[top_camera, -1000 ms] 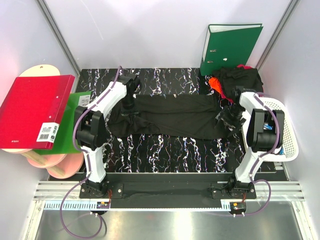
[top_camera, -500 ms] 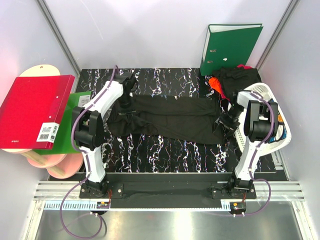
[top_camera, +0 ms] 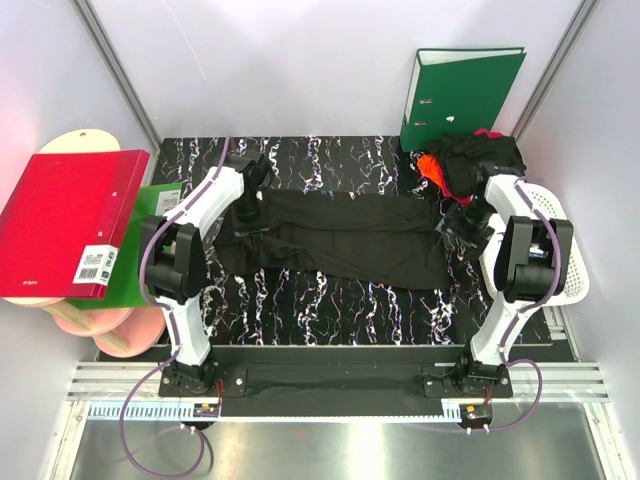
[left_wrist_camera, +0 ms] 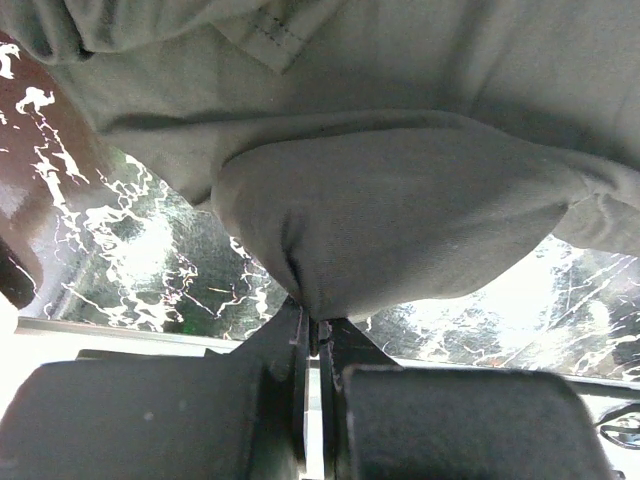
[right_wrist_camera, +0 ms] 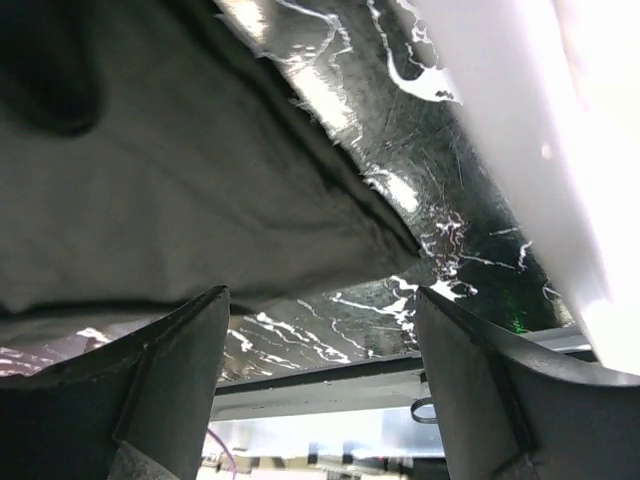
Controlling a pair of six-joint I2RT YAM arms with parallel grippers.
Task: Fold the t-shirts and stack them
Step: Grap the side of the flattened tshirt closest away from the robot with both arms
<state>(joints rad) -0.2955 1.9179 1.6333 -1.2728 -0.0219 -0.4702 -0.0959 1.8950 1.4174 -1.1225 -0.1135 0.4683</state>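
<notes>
Back flat at three o'clock sits the white plastic lattice basket (top_camera: 573, 283); left gripper (left_wrist_camera: 318, 325) pinches the plain black cloth t-shirt (top_camera: 340, 238), right gripper (right_wrist_camera: 320, 310) spread wide.

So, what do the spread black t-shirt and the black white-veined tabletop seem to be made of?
Spread black t-shirt: soft matte cloth, probably cotton knit; it wrinkles and shows a stitched hem.
Black white-veined tabletop: glossy marble-look surface, stone or printed laminate, cannot tell; it mirrors bright light.

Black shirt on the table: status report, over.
Left gripper shut on black shirt, left end. Right gripper open at its right end. White basket close beside that gripper.
</notes>
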